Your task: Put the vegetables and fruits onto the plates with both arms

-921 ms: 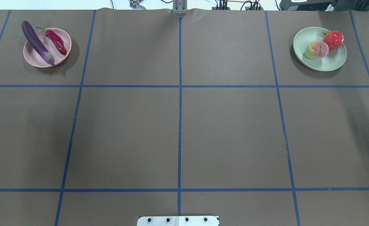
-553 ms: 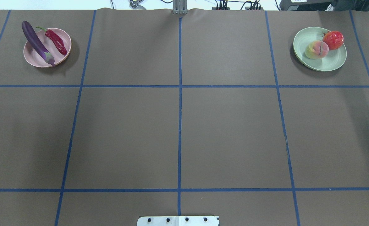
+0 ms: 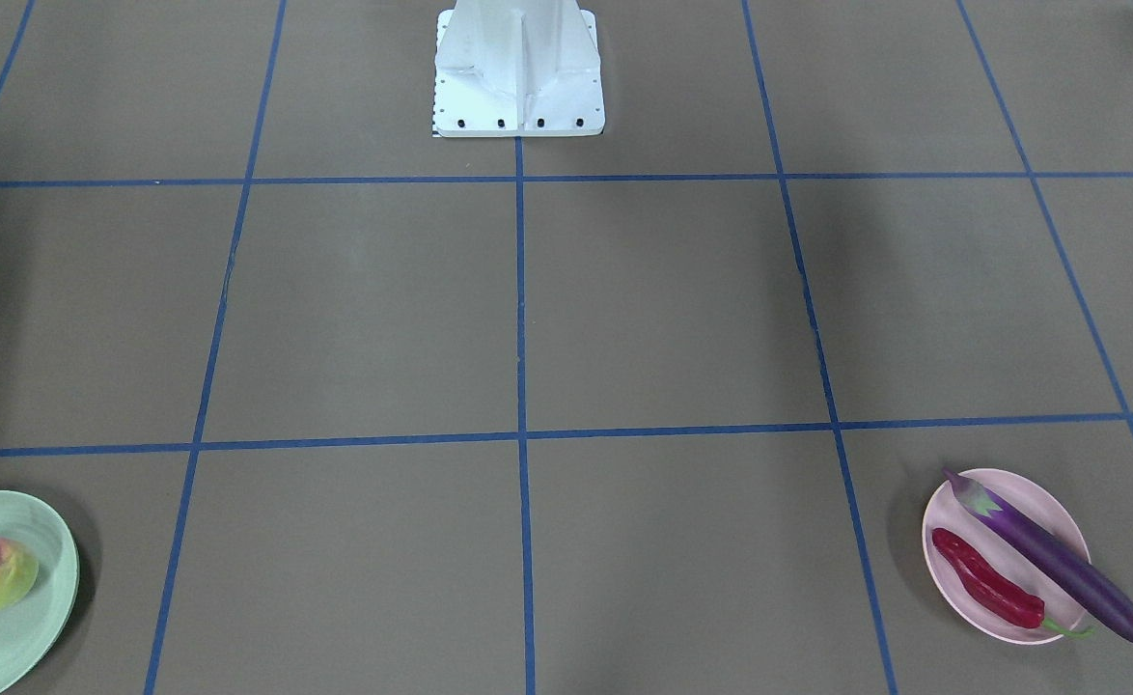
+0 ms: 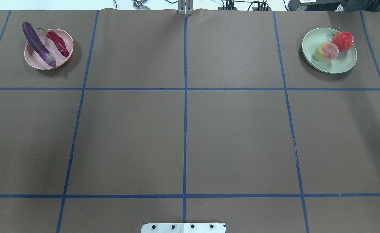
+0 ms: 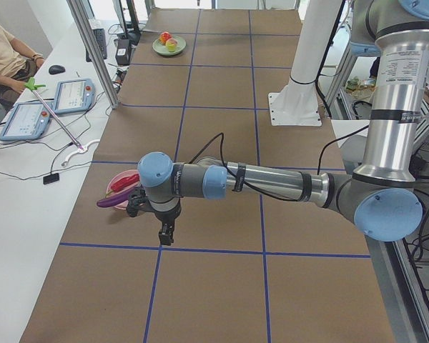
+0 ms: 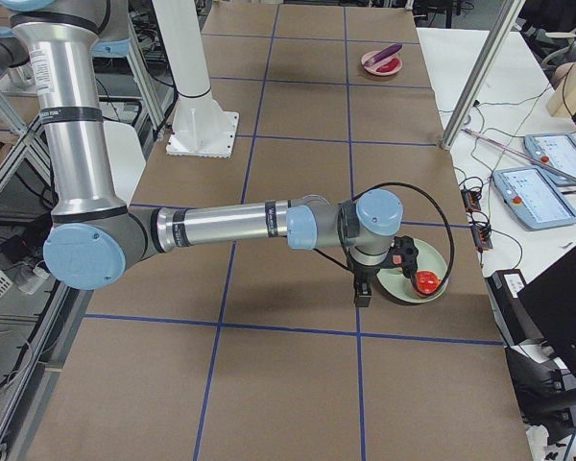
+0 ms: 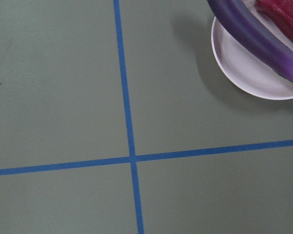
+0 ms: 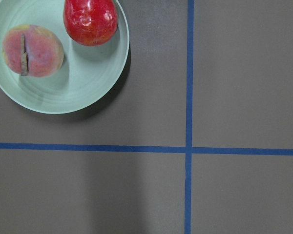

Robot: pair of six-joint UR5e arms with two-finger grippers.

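The purple eggplant (image 4: pixel 36 43) and the red chili (image 4: pixel 58 42) lie on the pink plate (image 4: pixel 31 63) at the far left. The peach (image 4: pixel 326 51) and the red pomegranate-like fruit (image 4: pixel 343 41) rest on the mint green plate (image 4: pixel 339 66) at the far right. Only the side views show the arms. My left gripper (image 5: pixel 166 234) hangs above the table just beside the pink plate (image 5: pixel 121 189). Close to the green plate (image 6: pixel 408 283) hangs my right gripper (image 6: pixel 362 293). I cannot tell whether either is open or shut.
The white base block (image 3: pixel 518 72) stands at the robot's edge, mid-table. Blue tape lines (image 4: pixel 185 129) divide the brown table into squares. Beyond the far edge, a side table carries tablets (image 5: pixel 73 95) and cables, with a person's arm (image 5: pixel 7 75) there.
A dark bit at the overhead view's right edge, seen in the oldest frame, has gone out of view. The plates and the produce have not moved.
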